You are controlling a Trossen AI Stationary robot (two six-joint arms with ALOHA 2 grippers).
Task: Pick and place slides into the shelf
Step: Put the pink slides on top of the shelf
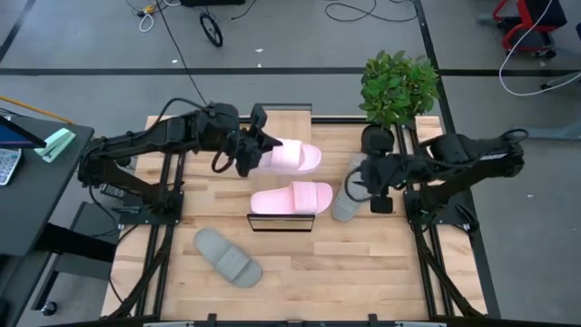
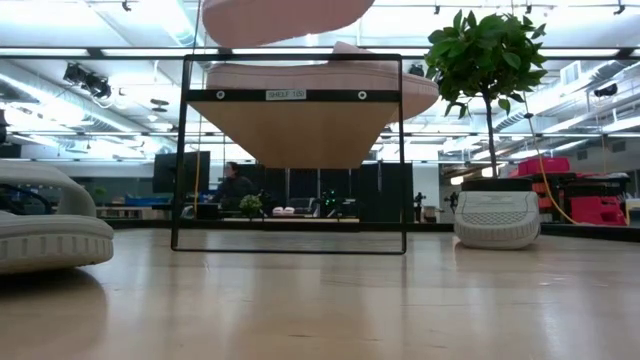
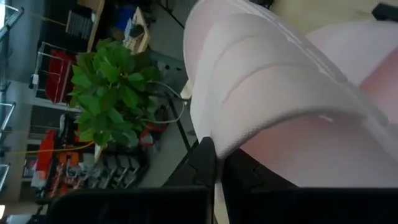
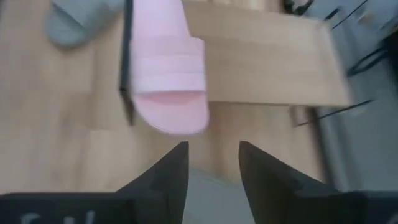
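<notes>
**One pink slide on the shelf, the other held above it**

From the high view you see the left gripper (image 1: 247, 153) holding a pink slide (image 1: 290, 155) over the far part of the shelf (image 1: 281, 222), its fingers pinching the edge of the slide's strap. The left wrist view adds what the overhead cannot: a dark finger (image 3: 202, 163) pressed against the underside of that slide's wide strap (image 3: 261, 93), with the potted plant (image 3: 109, 93) beyond.

The low view shows the shelf's black frame (image 2: 290, 95) side-on, with the second pink slide (image 1: 290, 199) lying on its plank and overhanging the right end.

Your right gripper (image 1: 356, 186) sits over a grey slide (image 1: 348, 202) just beside the shelf's right end. In the right wrist view its fingers (image 4: 171, 171) are spread apart, empty.

The other grey slide (image 1: 227, 256) lies on the table, well apart at the near left.
</notes>
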